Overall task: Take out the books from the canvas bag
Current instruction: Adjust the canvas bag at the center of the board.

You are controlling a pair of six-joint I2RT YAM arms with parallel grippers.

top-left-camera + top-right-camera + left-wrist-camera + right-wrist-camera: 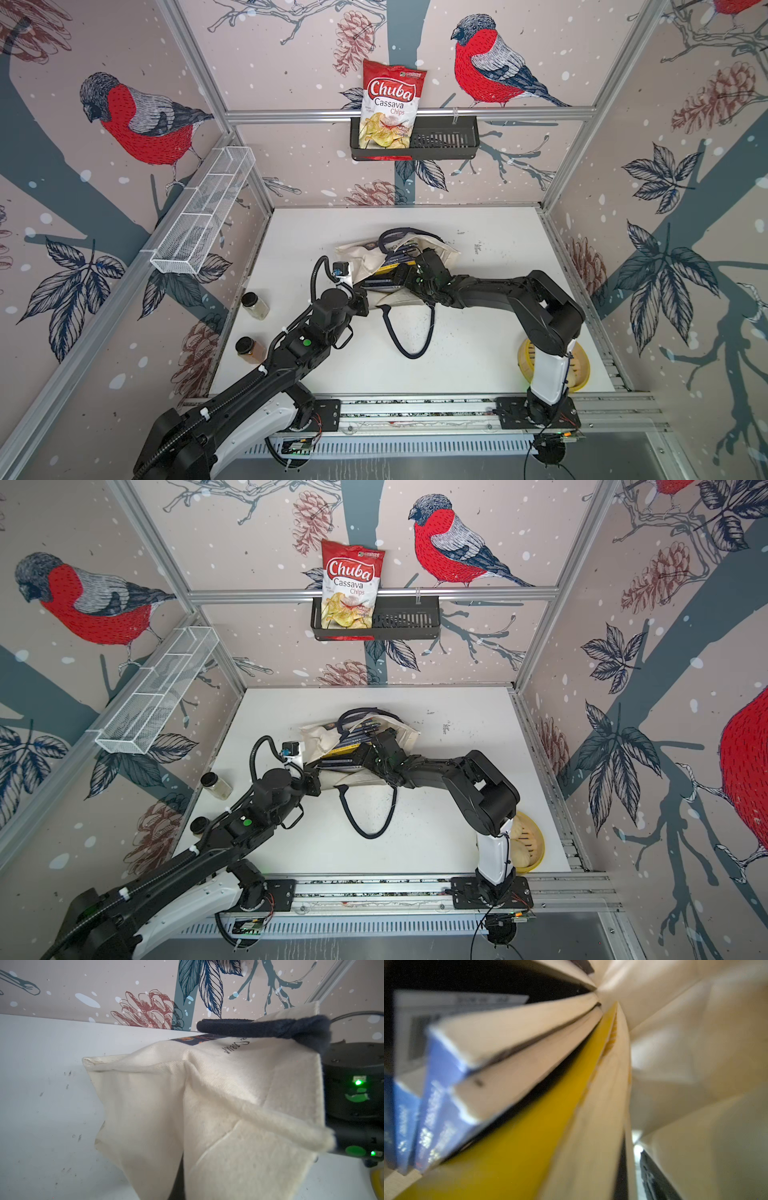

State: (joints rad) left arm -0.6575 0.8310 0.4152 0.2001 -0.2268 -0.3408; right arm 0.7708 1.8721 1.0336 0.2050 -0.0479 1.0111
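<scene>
Right tool [405,276] in the canvas bag [355,251], left tool [360,297] clamped on its rim!

The bag lies slumped on its side mid-bench [478,340], with one navy strap [409,336] looped out across the white surface. The left tool's jaws are together on the cream cloth at the edge of the mouth, and the left wrist view is filled with that cloth, bunched up close. The books [388,274] sit stacked inside, their edges poking from the opening. The right tool is right over them with jaws spread wide, though whether it grips one I cannot tell. Right wrist view: blurred page edges, blue spines and a yellow cover [519,1147] against the bag's lining.
</scene>
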